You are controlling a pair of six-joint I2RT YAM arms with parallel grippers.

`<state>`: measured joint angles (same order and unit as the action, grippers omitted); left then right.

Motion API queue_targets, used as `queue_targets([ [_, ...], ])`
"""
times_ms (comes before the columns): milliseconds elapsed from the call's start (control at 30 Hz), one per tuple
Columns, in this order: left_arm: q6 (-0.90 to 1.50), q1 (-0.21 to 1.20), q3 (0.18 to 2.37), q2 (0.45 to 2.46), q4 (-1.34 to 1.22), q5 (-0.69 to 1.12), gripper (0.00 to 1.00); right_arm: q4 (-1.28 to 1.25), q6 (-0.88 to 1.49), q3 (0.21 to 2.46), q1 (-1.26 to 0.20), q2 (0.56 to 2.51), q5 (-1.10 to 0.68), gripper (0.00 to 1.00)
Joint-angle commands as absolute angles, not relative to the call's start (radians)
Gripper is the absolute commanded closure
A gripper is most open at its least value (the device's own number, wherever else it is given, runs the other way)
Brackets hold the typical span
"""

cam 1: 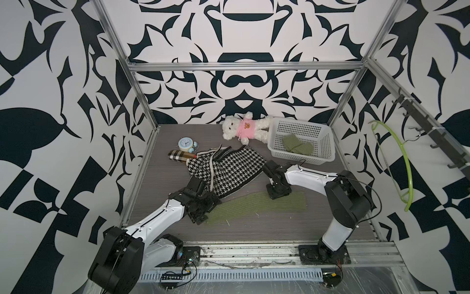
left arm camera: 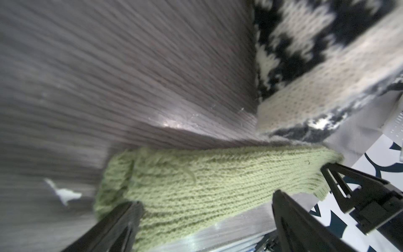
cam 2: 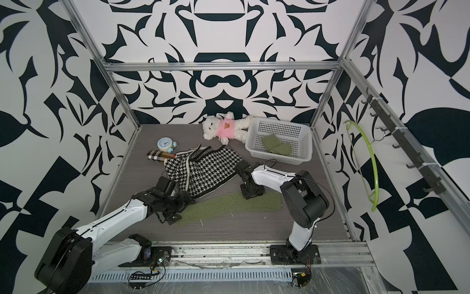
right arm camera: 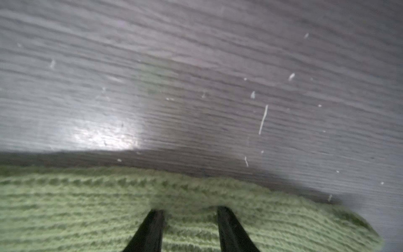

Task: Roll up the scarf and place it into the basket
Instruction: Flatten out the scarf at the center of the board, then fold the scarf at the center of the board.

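In both top views the green scarf [cam 1: 256, 206] [cam 2: 229, 206] lies flat and unrolled across the 6 o'clock part of the grey wood-grain counter [cam 1: 254, 229], so the rolling looks not yet begun. The basket [cam 1: 300, 157] sits well apart at 1 o'clock with a rolled green piece [cam 1: 297, 145] inside. The left hand [cam 1: 202, 215] is at the scarf's 9 o'clock end, the likely start of a roll, and the right hand [cam 1: 278, 191] bears down nearer its 3 o'clock end, probably to pin it. A houndstooth scarf [cam 1: 229, 168] fills the middle, with a teddy bear [cam 1: 244, 127] at 12 and an alarm clock [cam 1: 185, 144] at 10. Black-and-white patterned walls [cam 1: 241, 84] close the space in. In the left wrist view the left hand [left arm camera: 205, 198] is released, its fingers wide either side of the scarf's end and clamping nothing. In the right wrist view the right hand [right arm camera: 189, 209] has its fingers partly apart, with the tips sunk in the knit. I cannot tell whether it pinches a fold or only presses. The counter [right arm camera: 196, 87] beyond is flecked with lint.
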<state>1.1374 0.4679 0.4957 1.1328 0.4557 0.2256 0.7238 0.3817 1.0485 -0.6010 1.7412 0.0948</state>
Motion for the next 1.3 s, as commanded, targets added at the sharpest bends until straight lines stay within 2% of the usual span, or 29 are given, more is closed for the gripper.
queue_targets([
  [0,1.108,0.465,0.514,1.156,0.509,0.125,0.01,0.759,0.371,1.041,-0.594,1.671,0.103,0.56],
  [100,1.067,0.465,0.583,1.159,0.509,0.125,0.01,0.733,0.390,1.009,-0.586,1.559,0.098,0.53],
  [200,1.016,0.465,0.654,1.194,0.509,0.153,0.01,0.734,0.481,0.948,-0.544,1.457,0.162,0.43],
  [333,0.923,0.465,0.752,1.259,0.576,0.149,0.01,0.767,0.592,0.844,-0.421,1.383,0.219,0.42],
  [533,0.862,0.460,0.836,1.298,0.622,0.143,0.01,0.751,0.669,0.738,-0.350,1.331,0.151,0.44],
  [800,0.832,0.435,0.853,1.293,0.632,0.152,0.01,0.681,0.673,0.672,-0.350,1.336,0.026,0.58],
  [900,0.830,0.431,0.850,1.287,0.629,0.152,0.01,0.653,0.667,0.661,-0.350,1.368,0.001,0.69],
  [1033,0.824,0.430,0.851,1.282,0.633,0.151,0.01,0.637,0.666,0.652,-0.348,1.386,-0.001,1.00],
  [1133,0.806,0.427,0.871,1.282,0.646,0.144,0.01,0.688,0.716,0.656,-0.341,1.285,0.100,1.00],
  [1267,0.786,0.426,0.907,1.282,0.630,0.186,0.01,0.885,0.747,0.757,-0.341,1.111,0.345,1.00],
])
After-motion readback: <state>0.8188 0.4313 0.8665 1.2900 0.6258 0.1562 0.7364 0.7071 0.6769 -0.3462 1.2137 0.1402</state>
